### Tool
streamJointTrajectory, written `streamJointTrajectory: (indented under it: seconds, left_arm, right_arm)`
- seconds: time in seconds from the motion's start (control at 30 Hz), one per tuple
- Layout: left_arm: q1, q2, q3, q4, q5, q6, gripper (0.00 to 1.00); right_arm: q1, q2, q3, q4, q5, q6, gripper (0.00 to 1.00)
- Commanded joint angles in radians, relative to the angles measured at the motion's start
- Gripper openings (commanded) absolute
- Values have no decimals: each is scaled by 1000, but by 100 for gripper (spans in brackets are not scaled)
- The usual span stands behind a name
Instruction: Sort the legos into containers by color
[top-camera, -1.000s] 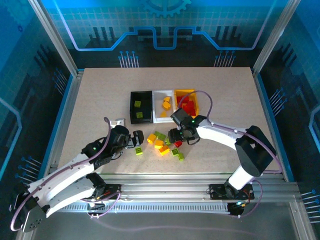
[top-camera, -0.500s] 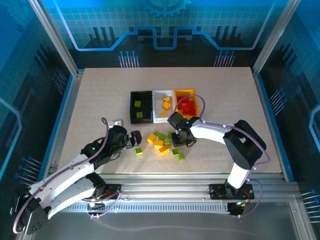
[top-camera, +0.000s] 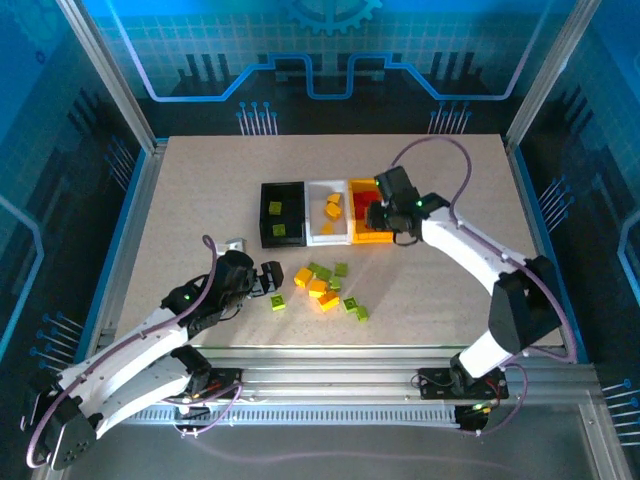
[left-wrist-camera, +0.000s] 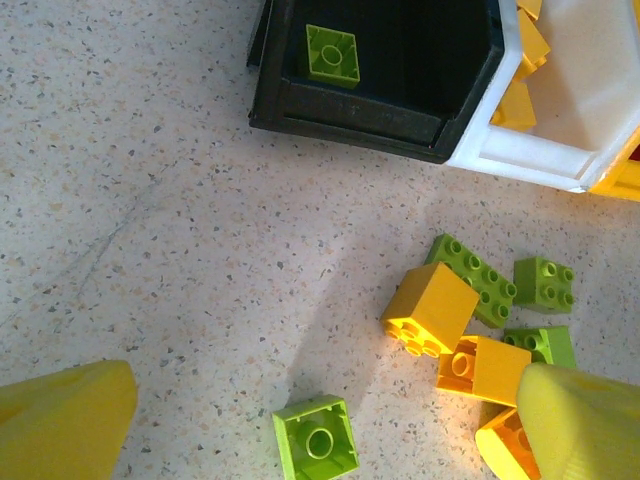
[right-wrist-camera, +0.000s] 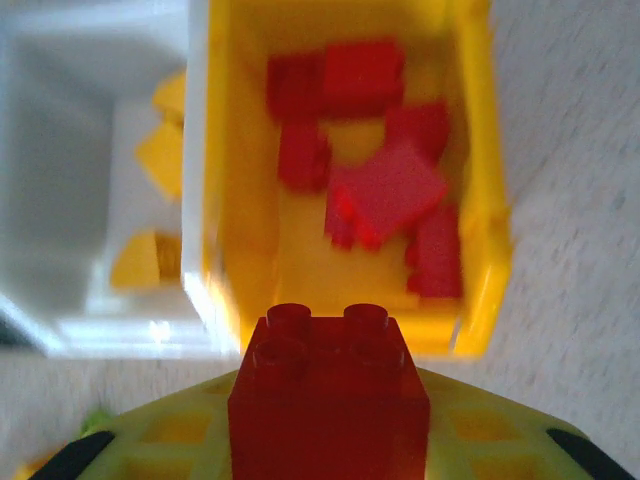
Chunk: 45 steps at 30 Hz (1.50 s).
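Right pincer (top-camera: 381, 214) has swung over yellow bin (top-camera: 366, 238), clamped on red brick (right-wrist-camera: 328, 400); left pincer (top-camera: 272, 279) gapes; green and orange bricks (top-camera: 318, 287) remain mid-worktop (top-camera: 200, 190).

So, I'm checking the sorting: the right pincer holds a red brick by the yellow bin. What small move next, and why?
Probably ease the right pincer forward over the yellow bin and open: its red brick hangs at the near rim, and other red bricks already lie inside.

Left arm (top-camera: 140, 340) low, left claw (top-camera: 270, 281) wide open, right arm (top-camera: 470, 250) extended, right claw (top-camera: 380, 213) pinching red lego (right-wrist-camera: 328, 400)
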Motion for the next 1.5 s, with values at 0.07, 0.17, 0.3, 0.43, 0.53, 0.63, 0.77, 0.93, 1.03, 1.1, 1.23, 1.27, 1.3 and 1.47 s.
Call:
streamJointTrajectory:
  seconds: [0.07,0.17,0.3,0.43,0.53,0.63,0.77,0.93,1.03,1.1,1.23,1.27,1.3,1.47]
  left_arm:
    - [10,-10,-13,-28,32,-26,99]
    - [10,-20,-10,-38,39,-28,99]
    - [13,-39,-16,-45,39,-31,99]
    - [12,-42,-18,-46,44,-31,99]
    - [13,-44,-17,-45,48,-30,99]
    - [12,-49,-19,-41,46,-30,99]
    - [17,-52,-23,-37,44,-25,99]
    - [27,-54,-31,-32,44,-21,99]
    - [33,-53,-40,-22,46,-22,99]
    - [37,-54,-46,-16,47,-27,99]
    - [39,-52,-54,-11,48,-33,99]
    - [41,-52,-54,-13,48,-33,99]
    - [42,-52,-53,-15,48,-32,99]
    - [46,-54,-55,-25,47,-28,99]
  right_arm:
    - [-52,221,208,-80,30,12,33]
    - [-62,317,314,-108,29,17,34]
    - [-65,404,421,-134,21,14,36]
    - [-63,423,472,-145,-2,11,68]
    - [-45,363,434,-139,6,7,72]
    - [-18,250,299,-128,7,21,74]
    - [67,56,24,-103,-12,31,78]
    - [209,-107,-254,-129,-80,40,80]
    - [311,-124,-358,-147,-126,76,81]
    - [383,-118,-413,-133,-136,101,81]
    - [446,-72,-439,-103,-102,129,79]
    - [449,-60,-441,-90,-94,133,77]
    - [451,-50,-445,-74,-81,135,75]
    - [452,-13,-430,-19,-79,121,53]
